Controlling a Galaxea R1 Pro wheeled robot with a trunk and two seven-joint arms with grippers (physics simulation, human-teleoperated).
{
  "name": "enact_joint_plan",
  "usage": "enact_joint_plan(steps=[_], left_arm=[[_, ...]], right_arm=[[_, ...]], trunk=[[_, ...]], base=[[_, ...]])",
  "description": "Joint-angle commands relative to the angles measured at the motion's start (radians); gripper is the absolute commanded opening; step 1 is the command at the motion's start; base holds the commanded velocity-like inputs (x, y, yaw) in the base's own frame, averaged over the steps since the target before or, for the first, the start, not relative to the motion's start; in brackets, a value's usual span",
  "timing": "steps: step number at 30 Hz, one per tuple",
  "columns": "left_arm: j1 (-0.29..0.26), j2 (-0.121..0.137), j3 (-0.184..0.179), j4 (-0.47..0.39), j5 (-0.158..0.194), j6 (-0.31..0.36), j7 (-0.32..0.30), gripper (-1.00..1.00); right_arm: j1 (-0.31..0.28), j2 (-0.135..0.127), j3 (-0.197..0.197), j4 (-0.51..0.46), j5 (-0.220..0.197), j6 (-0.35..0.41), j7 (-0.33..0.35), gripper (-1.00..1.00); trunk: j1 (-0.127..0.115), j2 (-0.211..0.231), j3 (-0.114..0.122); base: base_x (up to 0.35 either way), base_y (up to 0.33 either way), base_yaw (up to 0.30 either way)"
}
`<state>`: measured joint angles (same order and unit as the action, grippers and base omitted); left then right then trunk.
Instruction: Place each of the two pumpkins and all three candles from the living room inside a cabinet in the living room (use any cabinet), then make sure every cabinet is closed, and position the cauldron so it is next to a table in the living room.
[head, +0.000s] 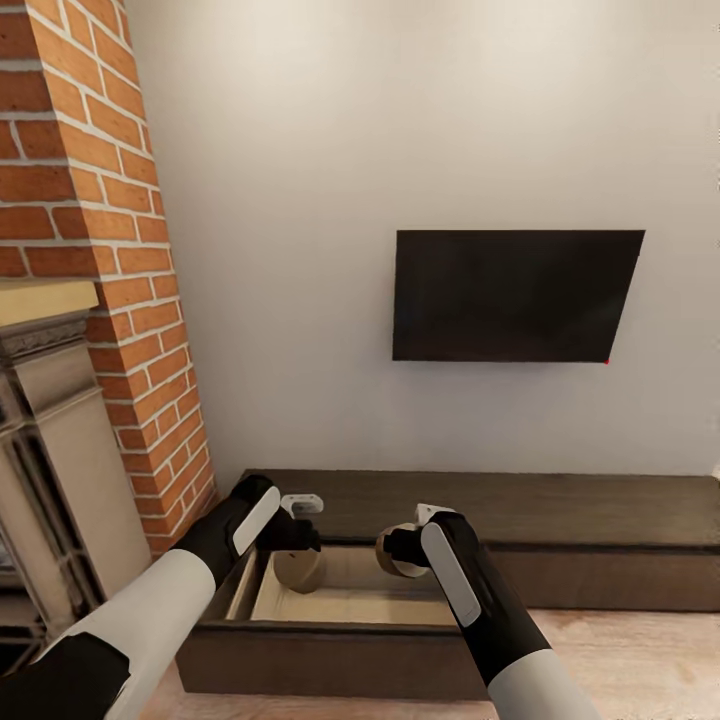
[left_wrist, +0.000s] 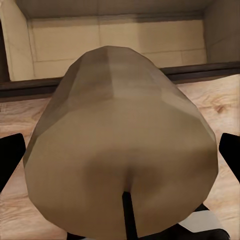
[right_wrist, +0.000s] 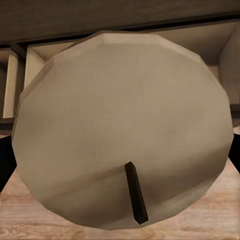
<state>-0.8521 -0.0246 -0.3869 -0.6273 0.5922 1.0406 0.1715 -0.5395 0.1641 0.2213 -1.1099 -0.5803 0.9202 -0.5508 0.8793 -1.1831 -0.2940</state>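
Observation:
The long dark brown cabinet (head: 560, 520) runs along the wall under the TV. Its left drawer (head: 340, 655) is pulled out, with a pale inside (left_wrist: 120, 40). My left gripper (head: 298, 560) is shut on a cream candle (head: 297, 570) held over the drawer's left part. That candle (left_wrist: 120, 140) lies sideways between the black fingers (left_wrist: 10, 160), wick toward the camera. Over the drawer's right part, my right gripper (head: 397, 549) is shut on a second candle (head: 392, 552). Its round end (right_wrist: 125, 125) with a dark wick faces the camera. Pumpkins, cauldron and table are out of view.
A red brick chimney column (head: 110, 250) and a fireplace surround (head: 50, 450) stand close on the left. A black TV (head: 515, 295) hangs on the white wall. Pale wooden floor (head: 640, 660) lies in front of the cabinet on the right.

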Motion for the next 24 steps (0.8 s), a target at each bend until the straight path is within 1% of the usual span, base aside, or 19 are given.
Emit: enact_joint_plan(steps=[1, 6, 10, 16, 21, 24], left_arm=[[-0.001, 0.001, -0.004, -0.002, 0.007, 0.002, 0.011, -1.00], [-0.001, 0.001, -0.004, -0.004, 0.006, 0.003, 0.011, -1.00], [-0.001, 0.002, -0.004, -0.005, 0.006, 0.003, 0.011, -1.00], [-0.001, 0.000, -0.004, -0.005, 0.006, -0.001, 0.013, -1.00], [-0.001, 0.000, -0.004, -0.005, 0.006, -0.006, 0.015, -1.00], [-0.001, -0.001, -0.004, -0.005, 0.005, -0.008, 0.018, -1.00]], right_arm=[[-0.001, 0.000, 0.001, -0.001, -0.013, 0.000, -0.010, -1.00], [-0.001, 0.000, 0.001, -0.001, -0.013, 0.000, -0.011, -1.00], [-0.001, 0.000, 0.001, -0.001, -0.014, 0.000, -0.011, -1.00], [-0.001, 0.000, 0.001, -0.001, -0.015, 0.000, -0.009, -1.00], [-0.001, 0.001, 0.001, -0.001, -0.015, 0.000, -0.009, -1.00], [-0.001, 0.001, 0.001, -0.001, -0.015, 0.000, -0.009, -1.00]], trunk=[[0.000, -0.001, -0.001], [0.000, -0.001, -0.001], [0.000, -0.001, -0.001], [0.000, -0.001, -0.001], [0.000, -0.001, -0.001], [0.000, -0.001, -0.001]], base=[[0.000, 0.163, -0.050], [-0.013, 0.095, -0.020], [-0.013, 0.188, -0.005], [0.104, 0.239, -0.001], [0.061, 0.080, 0.000], [0.179, 0.056, 0.000]])
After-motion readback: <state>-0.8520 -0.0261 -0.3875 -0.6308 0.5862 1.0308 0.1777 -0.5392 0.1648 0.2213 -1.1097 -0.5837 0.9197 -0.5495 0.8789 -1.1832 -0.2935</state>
